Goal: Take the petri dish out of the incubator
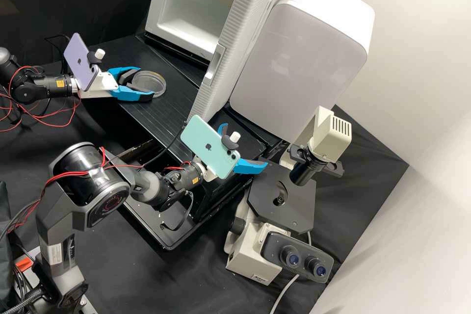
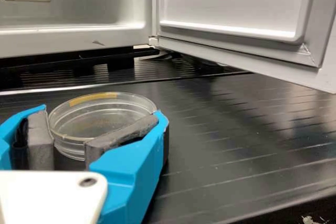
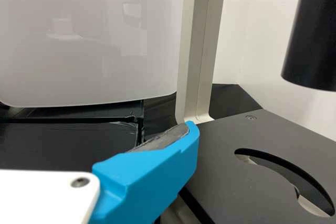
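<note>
The clear petri dish (image 1: pixel 154 83) rests on the black ribbed tray (image 1: pixel 167 113) in front of the white incubator (image 1: pixel 191 5), whose door (image 1: pixel 245 34) stands swung wide. My left gripper (image 1: pixel 142 83) is low over the tray with its blue fingers on either side of the dish. In the left wrist view the grey pads (image 2: pixel 39 140) press against the rim of the dish (image 2: pixel 105 106), so the left gripper (image 2: pixel 97 124) is shut on it. My right gripper (image 1: pixel 243 149) hangs open and holds nothing, by the microscope stage (image 1: pixel 282 196); one of its fingers (image 3: pixel 157 171) shows above the stage (image 3: pixel 252 156).
A white microscope (image 1: pixel 274 250) stands at the tray's near right end, its head (image 1: pixel 328 135) just beyond my right gripper. The incubator door juts out over the tray between the two arms. Red cables (image 1: pixel 29 108) trail at the left.
</note>
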You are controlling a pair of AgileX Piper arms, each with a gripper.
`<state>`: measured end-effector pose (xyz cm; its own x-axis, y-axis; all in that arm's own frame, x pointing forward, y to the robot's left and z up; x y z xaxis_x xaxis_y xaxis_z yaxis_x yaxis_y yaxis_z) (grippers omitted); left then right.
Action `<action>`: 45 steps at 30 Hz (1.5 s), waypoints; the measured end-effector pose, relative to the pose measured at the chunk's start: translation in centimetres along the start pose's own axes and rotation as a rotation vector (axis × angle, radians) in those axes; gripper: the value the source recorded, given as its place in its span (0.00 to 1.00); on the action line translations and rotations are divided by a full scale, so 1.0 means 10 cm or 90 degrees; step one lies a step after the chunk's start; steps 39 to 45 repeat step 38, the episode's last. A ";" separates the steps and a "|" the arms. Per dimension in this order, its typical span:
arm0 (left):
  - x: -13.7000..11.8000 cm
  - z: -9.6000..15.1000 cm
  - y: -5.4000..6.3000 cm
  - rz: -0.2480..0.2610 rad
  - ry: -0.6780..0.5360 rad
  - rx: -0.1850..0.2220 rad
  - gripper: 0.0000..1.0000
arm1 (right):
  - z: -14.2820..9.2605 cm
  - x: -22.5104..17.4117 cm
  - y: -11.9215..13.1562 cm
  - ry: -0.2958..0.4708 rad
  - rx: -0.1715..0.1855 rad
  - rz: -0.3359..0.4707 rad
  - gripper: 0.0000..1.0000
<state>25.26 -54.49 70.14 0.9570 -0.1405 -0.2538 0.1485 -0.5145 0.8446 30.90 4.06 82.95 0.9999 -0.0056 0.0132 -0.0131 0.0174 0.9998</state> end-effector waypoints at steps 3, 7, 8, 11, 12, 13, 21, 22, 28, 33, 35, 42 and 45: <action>0.02 0.00 0.00 0.002 0.003 0.003 1.00 | 0.00 0.00 0.00 0.000 0.000 0.000 1.00; 0.03 0.00 -0.01 0.001 0.004 0.014 1.00 | 0.00 0.00 0.00 0.000 0.000 0.000 1.00; 0.03 0.00 -0.01 0.001 0.005 0.018 1.00 | 0.00 0.00 0.00 0.000 0.000 0.000 1.00; 0.02 0.01 -0.01 0.004 0.007 0.024 1.00 | 0.00 0.00 0.00 0.000 0.000 0.000 1.00; 0.02 0.02 -0.01 0.005 0.008 0.029 1.00 | 0.00 0.00 0.00 0.000 0.000 0.000 1.00; 0.01 0.03 -0.01 0.009 0.006 0.034 1.00 | 0.00 0.00 0.00 0.000 0.000 0.000 1.00; -0.05 0.13 -0.04 0.017 -0.007 0.063 1.00 | 0.00 0.00 0.00 0.000 0.000 0.000 1.00; -0.06 0.13 -0.05 0.019 -0.006 0.063 1.00 | 0.00 0.00 0.00 0.000 0.000 0.000 1.00; -0.13 0.15 -0.08 0.031 -0.014 0.069 1.00 | 0.00 0.00 0.00 0.000 0.000 0.000 1.00; -0.21 0.15 -0.07 0.058 -0.047 0.051 1.00 | 0.00 0.00 0.00 0.000 0.000 0.000 1.00; -0.24 0.15 -0.06 0.058 -0.054 0.037 1.00 | 0.00 0.00 0.00 0.000 0.000 0.000 1.00; -0.30 0.16 -0.03 0.060 -0.061 0.020 1.00 | 0.00 0.00 0.00 0.000 0.000 0.000 1.00; -0.30 0.16 -0.03 0.060 -0.061 0.020 1.00 | 0.00 0.00 0.00 0.000 0.000 0.000 1.00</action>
